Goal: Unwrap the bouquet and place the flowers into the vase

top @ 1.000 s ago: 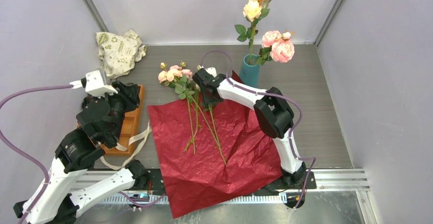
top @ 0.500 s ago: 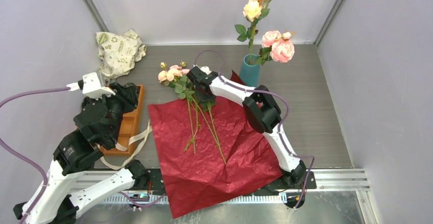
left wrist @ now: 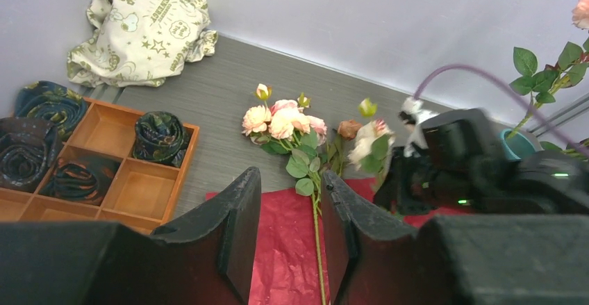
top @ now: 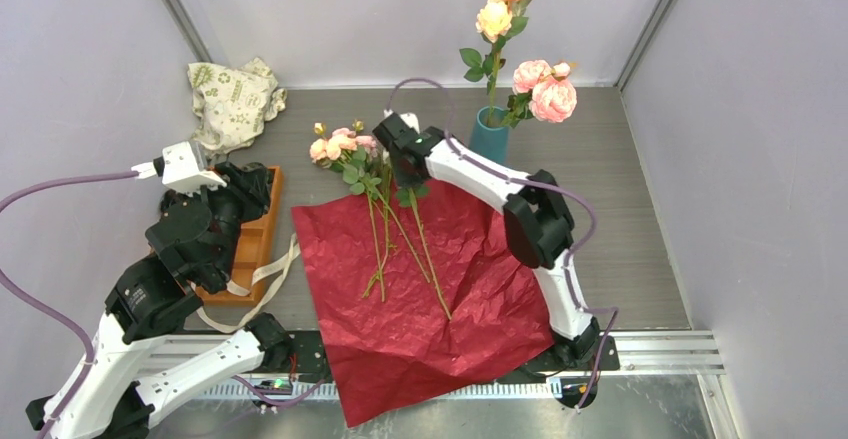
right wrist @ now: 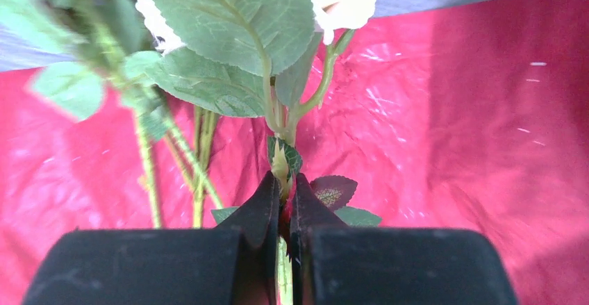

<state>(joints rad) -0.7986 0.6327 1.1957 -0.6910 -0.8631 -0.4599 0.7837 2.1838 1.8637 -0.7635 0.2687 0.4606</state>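
The dark red wrapping paper (top: 420, 299) lies spread flat on the table. Several flowers (top: 383, 229) lie across its far edge, their pink heads (top: 338, 144) on the bare table. My right gripper (top: 405, 181) is shut on one green stem (right wrist: 283, 162) just below its leaves, above the paper (right wrist: 451, 110). The teal vase (top: 490, 141) stands just right of it and holds a peach rose (top: 494, 19) and pink roses (top: 547, 94). My left gripper (left wrist: 288, 204) hangs open and empty over the orange tray's right side, facing the flowers (left wrist: 281, 119).
An orange compartment tray (top: 252, 244) with dark rosettes (left wrist: 158, 133) sits at the left. A cream ribbon (top: 262, 281) trails beside it. A white cloth bag (top: 232, 99) lies in the back left corner. Grey walls close in three sides.
My right gripper has shut on a flower stem and shifted slightly right and back. That stem's lower end has swung a little to the right. The left arm has stayed put.
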